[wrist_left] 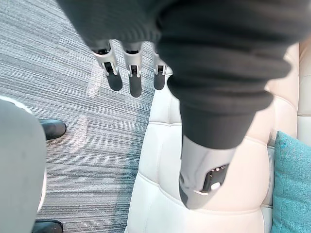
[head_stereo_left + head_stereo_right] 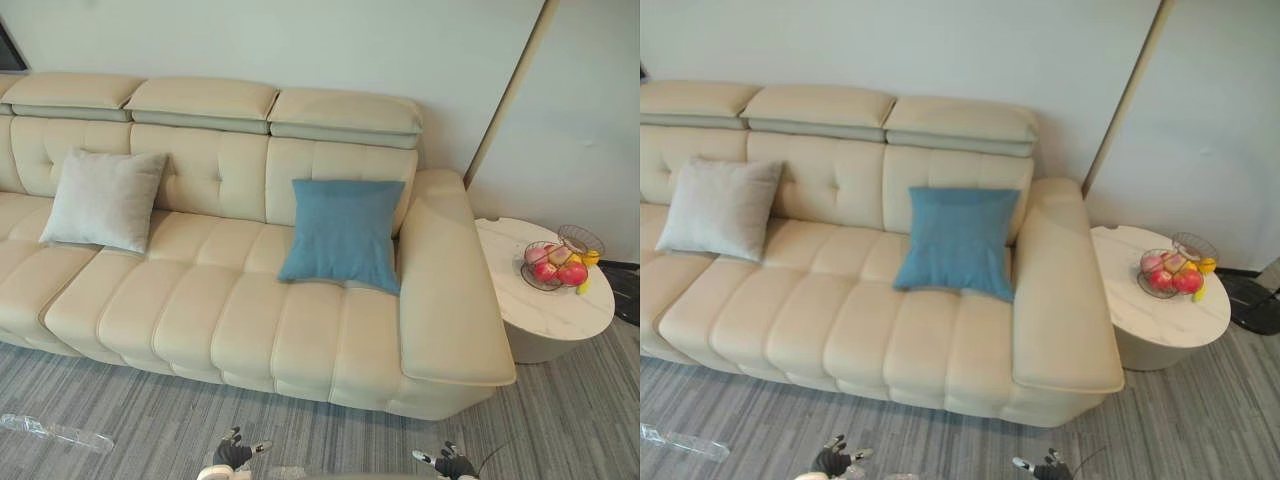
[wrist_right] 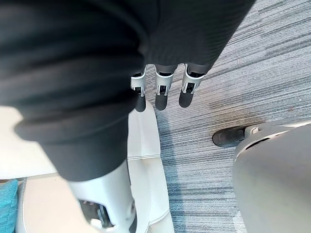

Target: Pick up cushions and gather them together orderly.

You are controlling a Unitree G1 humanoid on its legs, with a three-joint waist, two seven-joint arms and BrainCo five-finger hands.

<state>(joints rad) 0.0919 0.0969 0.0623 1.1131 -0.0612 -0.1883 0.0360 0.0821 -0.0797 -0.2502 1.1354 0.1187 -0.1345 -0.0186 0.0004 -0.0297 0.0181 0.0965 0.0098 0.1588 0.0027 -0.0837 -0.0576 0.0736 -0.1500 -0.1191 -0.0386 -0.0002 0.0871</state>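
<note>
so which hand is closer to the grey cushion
Left. The left hand is over the carpet before the middle of the sofa, the grey cushion beyond it to the left; the right hand is farther right, before the armrest end.

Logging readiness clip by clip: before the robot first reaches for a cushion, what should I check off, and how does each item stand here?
1. Hands free: ok. The left hand and right hand hang open, holding nothing.
2. Cushions in sight: ok. The grey cushion leans on the sofa back at the left, the blue cushion beside the right armrest.
3. Cushions unobstructed: ok. Nothing lies on either.
4. Cushions gathered: not ok. Bare seat separates them.
5. Hands near a cushion: not ok. Both are low over the carpet in front of the sofa.
6. Fruit basket out of the way: ok. It sits on the side table beyond the armrest.
</note>
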